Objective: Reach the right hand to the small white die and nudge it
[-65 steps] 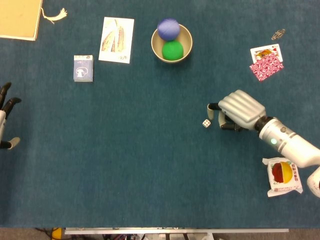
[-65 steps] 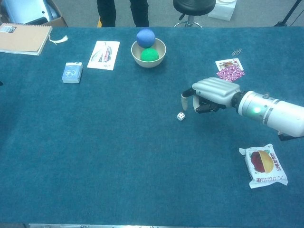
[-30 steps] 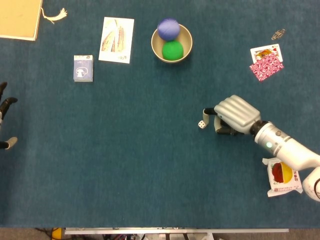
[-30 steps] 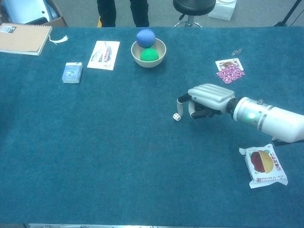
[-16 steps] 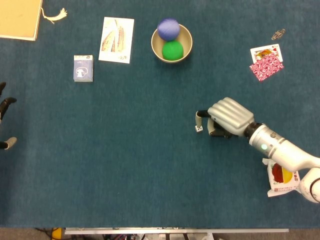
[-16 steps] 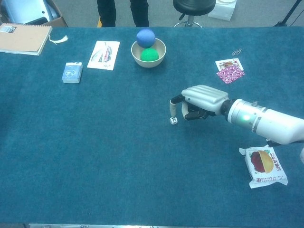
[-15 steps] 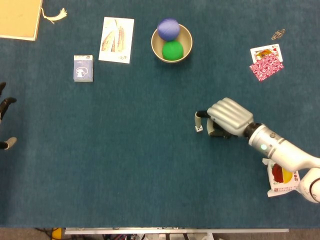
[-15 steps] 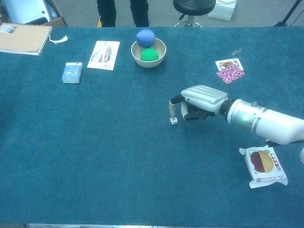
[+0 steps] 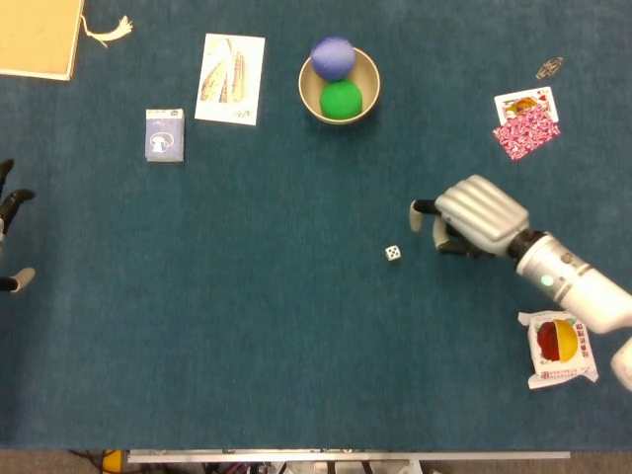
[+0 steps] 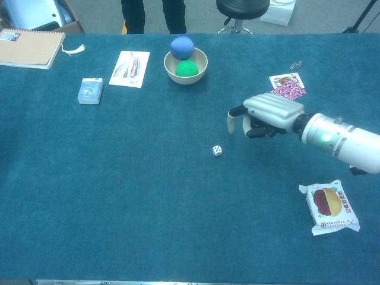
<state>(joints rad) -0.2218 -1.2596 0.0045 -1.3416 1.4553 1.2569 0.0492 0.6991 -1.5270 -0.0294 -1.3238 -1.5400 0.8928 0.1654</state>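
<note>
The small white die (image 9: pixel 393 254) (image 10: pixel 217 150) lies alone on the blue table cloth, right of centre. My right hand (image 9: pixel 474 222) (image 10: pixel 270 116) hovers a short way to its right and slightly farther back, not touching it. Its fingers are curled under the palm and hold nothing, with one fingertip (image 9: pixel 415 213) pointing down on the side nearest the die. My left hand (image 9: pixel 10 237) shows only at the left edge of the head view, fingers apart and holding nothing.
A bowl (image 9: pixel 367 65) with a blue ball (image 9: pixel 333 57) and a green ball (image 9: pixel 341 99) stands at the back. A card box (image 9: pixel 164 134), a leaflet (image 9: pixel 232 78) and a notebook (image 9: pixel 38 35) lie back left. Playing cards (image 9: pixel 526 122) and a snack packet (image 9: pixel 561 348) lie on the right.
My right hand pushed the die to the left and a little toward the front, then drew back to the right, leaving a gap between them. The left hand barely moved.
</note>
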